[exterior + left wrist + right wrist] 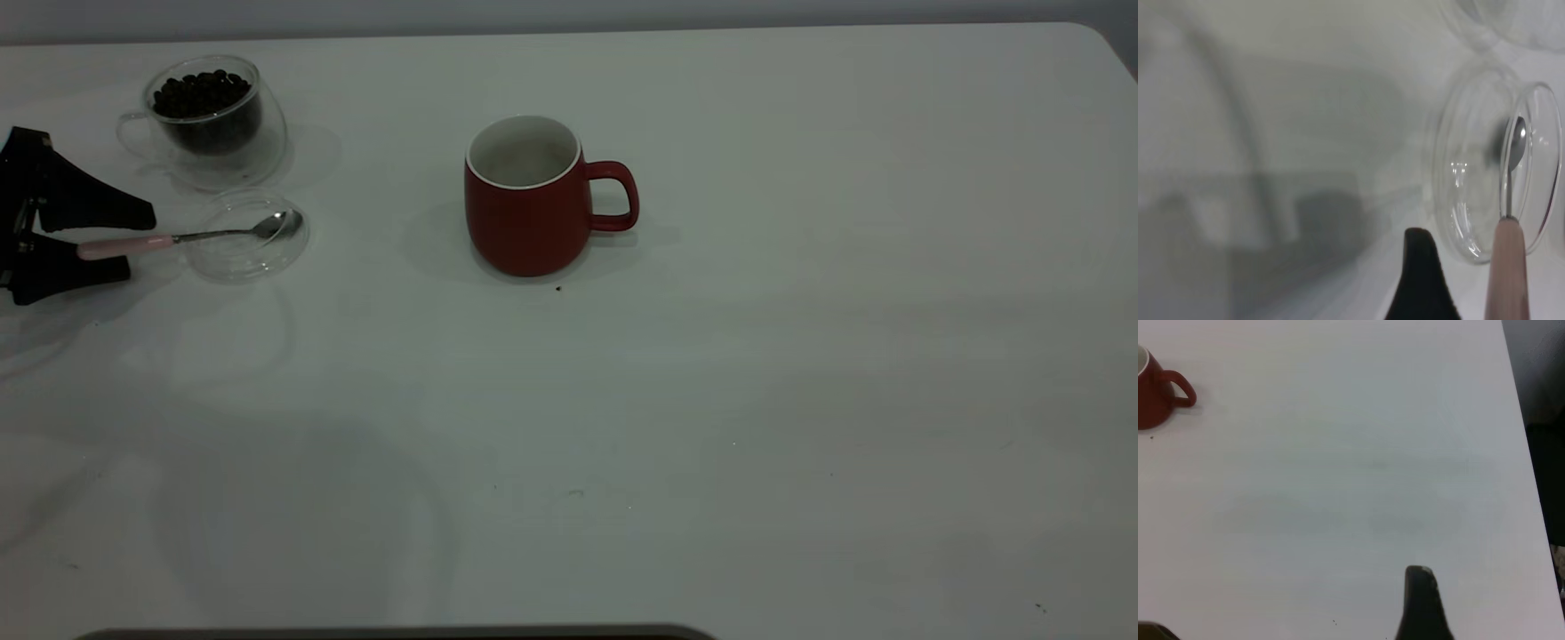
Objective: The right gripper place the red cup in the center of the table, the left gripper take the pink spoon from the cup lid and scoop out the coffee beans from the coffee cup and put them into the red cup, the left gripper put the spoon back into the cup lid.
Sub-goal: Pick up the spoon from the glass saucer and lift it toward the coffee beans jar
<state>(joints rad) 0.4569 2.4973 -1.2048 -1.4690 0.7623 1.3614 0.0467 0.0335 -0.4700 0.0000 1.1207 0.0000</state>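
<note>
- Nearest the exterior camera we have only bare bench (711, 444), a few dark specks on it; using the red cup (526, 200) as our landmark, everything that matters lies at its level or beyond.
- The red cup stands upright near the middle of the bench, handle pointing away from the glassware, and its white inside looks empty. So we judge the first step done: cup placed, nothing scooped yet.
- The right claw (1421, 600) does not show in the exterior view; its wrist view has one dark finger low in the picture and the red cup (1155, 393) well apart from it. Spread or pressed together, we cannot tell.
- Well off to the cup's side away from its handle lies the cup lid (244, 236), flat on the bench, with the pink spoon (178, 238) resting in it, bowl in the lid, handle sticking out over the rim away from the red cup.
- And here is the left claw (111, 240), spread, one finger either side of the pink handle. We cannot tell whether it touches yet, so we read this as the moment of taking the spoon.
- Just beyond the lid stands the coffee cup (209, 120), its coffee beans (200, 93) heaped and seemingly untouched.
- Left to do, in our judgement: pinch and lift the spoon, scoop, tip into the red cup, return the spoon.
- The left wrist view gives us the spoon (1508, 220) close up in the lid (1471, 180); only the exterior view shows beans and red cup together.
</note>
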